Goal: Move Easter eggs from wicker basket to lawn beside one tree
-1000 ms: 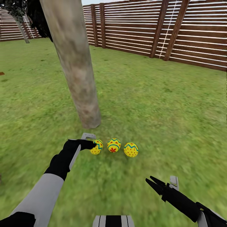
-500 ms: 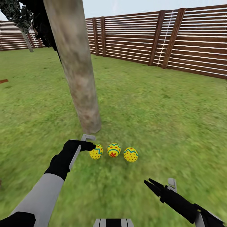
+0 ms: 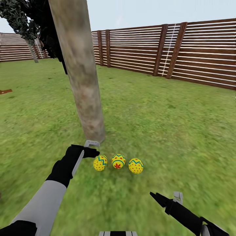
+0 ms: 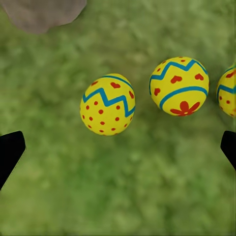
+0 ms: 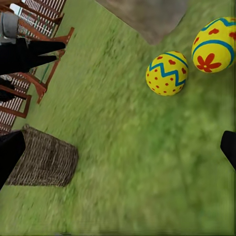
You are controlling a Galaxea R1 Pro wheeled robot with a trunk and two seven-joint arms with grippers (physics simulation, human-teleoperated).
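Observation:
Three yellow Easter eggs lie in a row on the lawn point(image 3: 170, 124) just in front of the tree point(image 3: 82, 72): the left egg point(image 3: 100, 163), the middle egg point(image 3: 118, 161) and the right egg point(image 3: 135, 166). My left gripper point(image 3: 90, 148) hovers open just left of and above the left egg point(image 4: 107, 104), apart from it, with the middle egg point(image 4: 179, 86) beside. Nearer to me and to the right, my right gripper point(image 3: 157, 197) is open and holds nothing. The wicker basket point(image 5: 44, 157) stands on the grass in the right wrist view, away from two eggs point(image 5: 167, 73).
A brown slatted fence point(image 3: 196, 52) closes off the lawn at the back and right. A dark, near-black tree point(image 3: 42, 29) stands behind the trunk. Brown wooden furniture point(image 5: 39, 73) shows beyond the basket. Grass stretches open to the right of the eggs.
The head view has tilted up, shifting the whole picture down. My left gripper has drawn back off the left egg, which stays on the grass. The eggs have not moved.

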